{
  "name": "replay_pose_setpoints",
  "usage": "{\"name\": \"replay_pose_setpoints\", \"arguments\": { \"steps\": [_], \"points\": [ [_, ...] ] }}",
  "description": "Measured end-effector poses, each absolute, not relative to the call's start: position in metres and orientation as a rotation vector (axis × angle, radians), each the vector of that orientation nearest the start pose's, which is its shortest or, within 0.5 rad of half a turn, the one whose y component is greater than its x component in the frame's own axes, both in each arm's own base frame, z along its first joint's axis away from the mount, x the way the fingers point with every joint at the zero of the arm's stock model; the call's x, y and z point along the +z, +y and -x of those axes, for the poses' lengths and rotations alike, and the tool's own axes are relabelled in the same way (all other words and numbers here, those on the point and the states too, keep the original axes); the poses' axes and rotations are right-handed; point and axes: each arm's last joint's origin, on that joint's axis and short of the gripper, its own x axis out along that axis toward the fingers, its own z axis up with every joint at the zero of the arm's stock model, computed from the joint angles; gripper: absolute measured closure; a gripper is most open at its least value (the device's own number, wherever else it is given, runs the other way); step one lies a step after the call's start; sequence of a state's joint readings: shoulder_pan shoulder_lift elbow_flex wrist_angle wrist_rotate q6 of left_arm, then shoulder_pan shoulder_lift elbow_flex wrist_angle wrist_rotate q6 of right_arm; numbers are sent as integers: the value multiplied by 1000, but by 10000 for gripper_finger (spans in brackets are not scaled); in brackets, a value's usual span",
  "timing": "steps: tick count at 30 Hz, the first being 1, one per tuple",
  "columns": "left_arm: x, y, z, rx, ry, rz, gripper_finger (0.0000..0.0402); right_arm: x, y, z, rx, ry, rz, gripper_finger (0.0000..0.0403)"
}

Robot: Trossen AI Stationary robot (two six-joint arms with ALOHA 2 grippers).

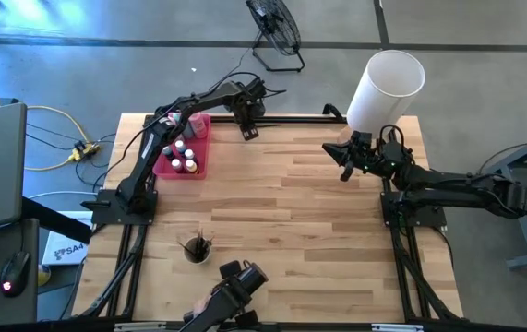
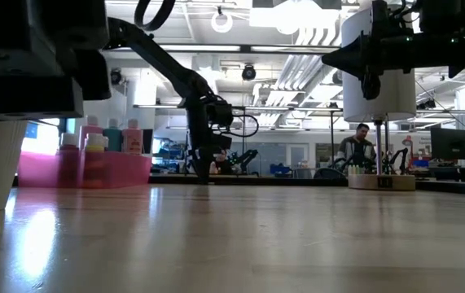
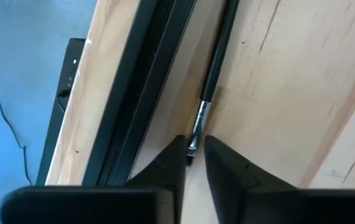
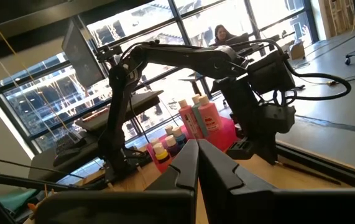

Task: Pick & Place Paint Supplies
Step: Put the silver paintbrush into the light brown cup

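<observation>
Wooden planks, pale and smooth, make up the surface [image 1: 281, 203], and a pink rectangular tray [image 1: 198, 148] near its far left corner serves as the landmark. Inside the tray stand pink and teal squeeze bottles [image 2: 111, 134] with white caps, beside tiny capped paint pots [image 1: 180, 157]. Just right of the tray, by the dark metal rail [image 3: 137, 93] along the far edge, the left gripper [image 3: 194, 163] is lowered over a thin brush [image 3: 217, 56] lying flat: glossy dark handle, silver ferrule. Its jaws are narrowly apart, straddling the brush's tip end, not visibly clamped. The step in hand looks like picking up this brush; next the jaws would need to pinch the slim shaft squarely, lift, and carry it toward the cup of brushes near the front edge. Far right of the tray, the right gripper [image 1: 348, 159] waits with jaws together, below a big white cylinder lampshade [image 1: 388, 88].
</observation>
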State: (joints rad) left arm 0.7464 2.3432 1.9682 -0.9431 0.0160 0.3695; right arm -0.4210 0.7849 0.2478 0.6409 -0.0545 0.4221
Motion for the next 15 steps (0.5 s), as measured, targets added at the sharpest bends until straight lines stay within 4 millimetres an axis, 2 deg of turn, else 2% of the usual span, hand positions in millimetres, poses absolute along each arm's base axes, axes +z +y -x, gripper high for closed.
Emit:
{"name": "replay_pose_setpoints", "arguments": {
  "steps": [5, 15],
  "points": [
    [165, 323, -351, 361, 1332, 204, 392, 227, -68, -156, -337, -184, -391, 401],
    [163, 307, -345, 252, 1438, 294, 400, 231, -66, -156, -275, -218, -405, 401]
  ]
}}
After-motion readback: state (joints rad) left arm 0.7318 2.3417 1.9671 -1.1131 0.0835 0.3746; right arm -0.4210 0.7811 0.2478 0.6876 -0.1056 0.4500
